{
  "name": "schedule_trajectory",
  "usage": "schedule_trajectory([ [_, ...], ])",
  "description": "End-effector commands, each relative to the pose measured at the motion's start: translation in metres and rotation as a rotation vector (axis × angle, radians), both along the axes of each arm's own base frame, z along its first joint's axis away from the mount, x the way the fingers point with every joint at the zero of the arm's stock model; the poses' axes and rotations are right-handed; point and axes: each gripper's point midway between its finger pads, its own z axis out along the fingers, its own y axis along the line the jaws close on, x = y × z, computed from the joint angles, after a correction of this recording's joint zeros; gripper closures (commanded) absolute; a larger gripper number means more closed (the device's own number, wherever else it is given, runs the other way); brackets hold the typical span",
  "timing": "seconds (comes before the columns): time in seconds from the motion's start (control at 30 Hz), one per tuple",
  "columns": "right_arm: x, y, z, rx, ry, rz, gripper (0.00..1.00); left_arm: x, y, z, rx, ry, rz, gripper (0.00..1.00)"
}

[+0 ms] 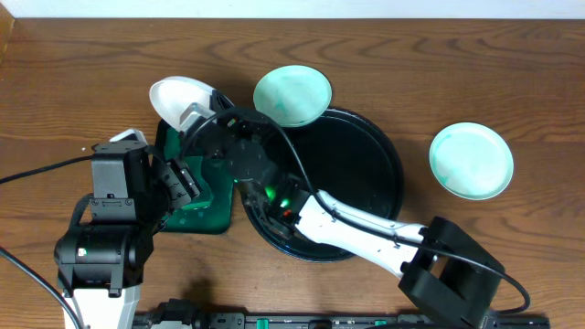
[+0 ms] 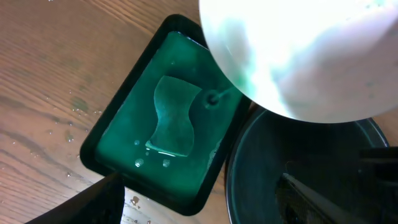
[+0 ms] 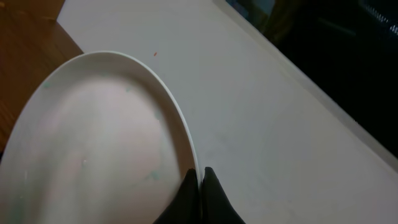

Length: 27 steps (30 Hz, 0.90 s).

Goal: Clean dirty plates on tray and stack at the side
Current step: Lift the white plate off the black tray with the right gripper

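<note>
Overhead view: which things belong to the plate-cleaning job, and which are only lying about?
Job:
black tray
held plate, in the right jaws
rear plate, on the tray's rim
right plate
green tray and its pad, probably for washing

Lying about:
cable
drops

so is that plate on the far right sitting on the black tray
No, that plate lies on the wood tabletop, clear of the black tray.
</note>
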Motion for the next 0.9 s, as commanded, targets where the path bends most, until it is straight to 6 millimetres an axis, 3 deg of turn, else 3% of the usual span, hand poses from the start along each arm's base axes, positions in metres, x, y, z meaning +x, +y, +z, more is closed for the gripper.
schedule_trajectory([
  [0.0,-0.0085,-0.002,0.0253,0.009,-0.047,-0.007,0.99,0.0014,0.0015,0.0076,0.003,-0.018,0.004,0.22],
  [0.87,-0.0055,-0.0065,0.0281,0.032,-0.048,-0.029,0.99,0.0014,0.0015,0.0076,0.003,-0.018,0.004,0.22],
])
